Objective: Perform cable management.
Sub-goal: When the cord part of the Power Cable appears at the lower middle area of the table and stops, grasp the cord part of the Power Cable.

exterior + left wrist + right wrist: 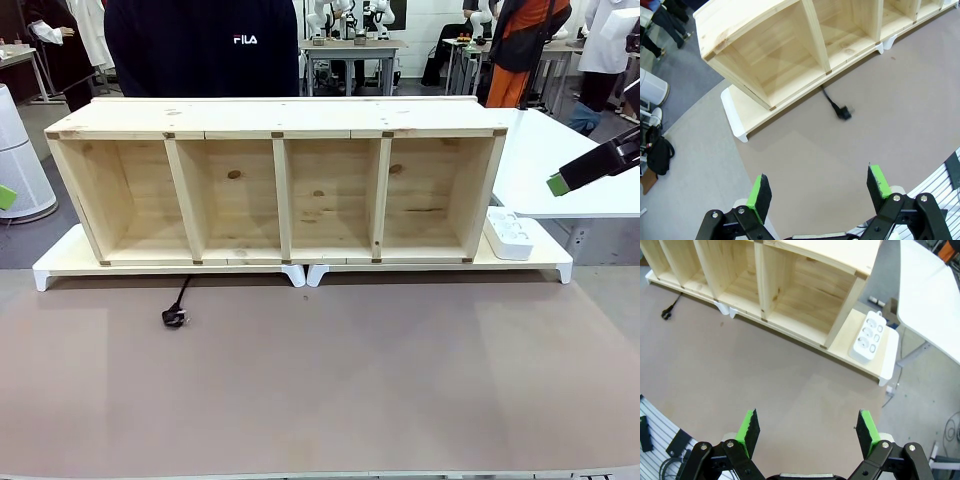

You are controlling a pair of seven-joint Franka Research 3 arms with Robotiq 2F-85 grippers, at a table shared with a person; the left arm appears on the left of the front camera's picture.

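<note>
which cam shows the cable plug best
The left wrist view: the cable looks largest there, its plug clear on the table by the shelf. The front view shows it smaller; the right wrist view shows it tiny at the picture's edge.

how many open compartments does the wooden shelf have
4, side by side along the shelf: far left, left of centre, right of centre, and far right next to the power strip. None seem hidden.
</note>
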